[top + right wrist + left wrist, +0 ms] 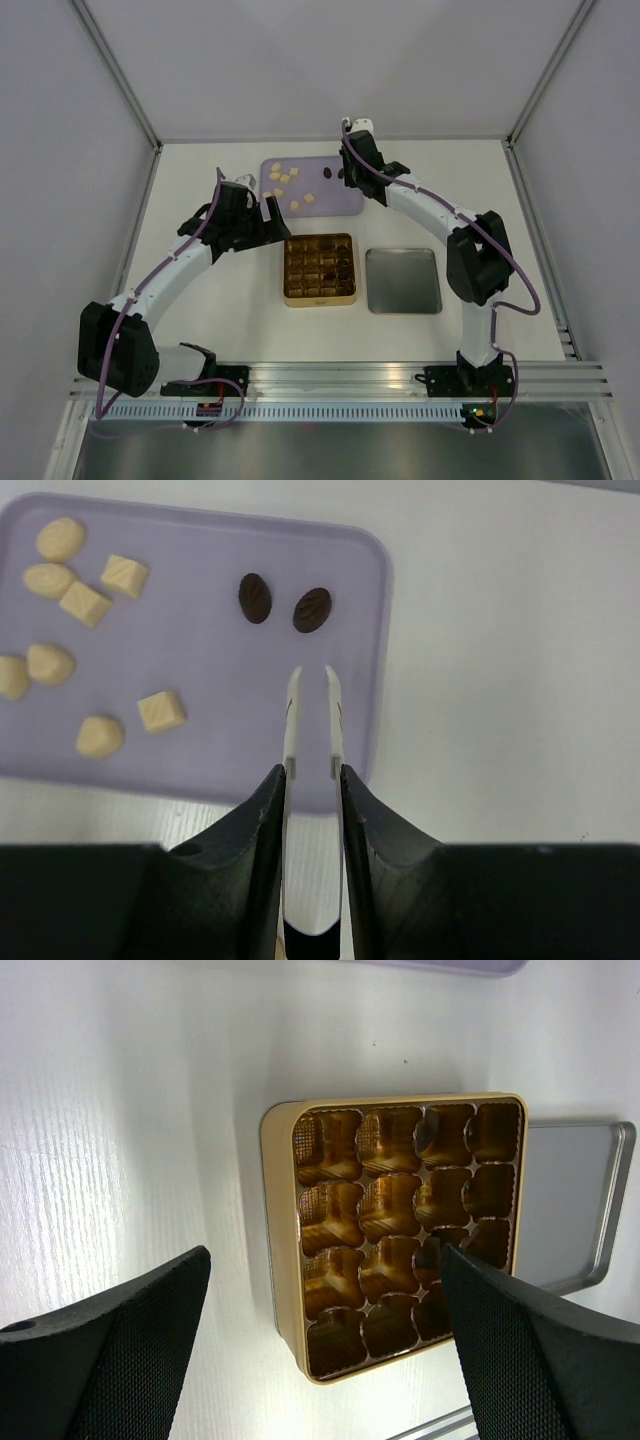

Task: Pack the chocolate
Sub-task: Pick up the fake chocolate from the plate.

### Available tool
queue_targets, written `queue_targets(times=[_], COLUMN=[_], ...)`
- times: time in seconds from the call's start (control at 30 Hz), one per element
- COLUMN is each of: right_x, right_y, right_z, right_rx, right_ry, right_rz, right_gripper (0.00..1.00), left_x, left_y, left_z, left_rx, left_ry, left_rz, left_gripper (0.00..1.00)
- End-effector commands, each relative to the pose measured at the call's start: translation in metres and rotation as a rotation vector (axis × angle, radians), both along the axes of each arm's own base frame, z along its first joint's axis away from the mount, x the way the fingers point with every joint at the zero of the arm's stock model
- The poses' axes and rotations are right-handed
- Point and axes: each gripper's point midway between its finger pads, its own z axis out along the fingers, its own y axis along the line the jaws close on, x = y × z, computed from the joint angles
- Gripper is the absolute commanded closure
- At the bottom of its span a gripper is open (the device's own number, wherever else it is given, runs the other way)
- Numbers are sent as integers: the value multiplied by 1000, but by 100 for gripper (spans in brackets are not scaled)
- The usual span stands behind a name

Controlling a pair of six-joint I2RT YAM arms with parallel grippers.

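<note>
Site: white table enclosed by pale walls on a metal frame.

Items on the table:
- Lilac tray at the far centre.
- Gold tin at the middle of the table, nearer than the tray and apart from it. Its gridded cells face up.
- Grey lid flat on the table, just beside the tin on its right.

Task item: some dark chocolates are in the tin, the rest of the visible chocolate lies on the tray. The cream pieces are scattered over its left half, some squarish, some rounded. Two dark pieces lie close side by side towards its right edge, apart from the cream group.

Left arm: the left gripper is beside the tin's left side with its jaws spread wide. Its wrist view looks across the tin between the two fingers. It holds nothing.

Right arm: reaches to the far side of the table, over the tray's right part. The right gripper is clamped on white tweezers. The tweezer tips stand slightly apart. They point at the two dark pieces, just short of them and not touching. Their height over the tray cannot be told
</note>
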Motion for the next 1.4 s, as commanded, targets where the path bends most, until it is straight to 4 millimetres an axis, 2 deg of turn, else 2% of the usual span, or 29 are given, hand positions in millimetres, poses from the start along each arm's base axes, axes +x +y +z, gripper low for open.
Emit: queue_targets(times=[0.0, 0.27, 0.3, 0.33, 0.4, 0.53, 0.7, 0.8, 0.93, 1.1, 1.37], right_x=[26, 53, 57, 60, 63, 69, 74, 77, 81, 80, 70], right_y=[1, 8, 8, 8, 10, 11, 5, 6, 9, 11, 6], right_z=[15, -8, -4, -13, -17, -40, -48, -63, -72, -64, -49], right_rx=[83, 109, 114, 108, 110, 95, 80, 68, 76, 97, 108], right_ry=[-51, -48, -57, -43, -38, -3, -7, 15, 29, 28, 30], right_rz=[-85, -97, -102, -111, -110, -135, -189, -202, -197, -196, -199], right_gripper=[68, 64, 64, 64, 63, 63, 62, 62, 62, 66, 65], left_x=[12, 15, 14, 14, 13, 14, 15, 15, 16, 15, 15], left_y=[-3, -4, -3, -3, -1, 2, 3, 3, 4, 5, 4], left_z=[16, 10, 9, 8, 9, 10, 10, 9, 9, 11, 10], left_rx=[-10, 6, 7, 10, 16, 29, 34, 37, 39, 40, 38], left_ry=[-44, -22, -19, -17, -19, -27, -28, -25, -29, -32, -29], left_rz=[-12, -18, -18, -19, -15, -11, -8, -9, -4, -4, -3], left_gripper=[0, 0, 0, 0, 0, 0, 0, 0, 0, 0, 0])
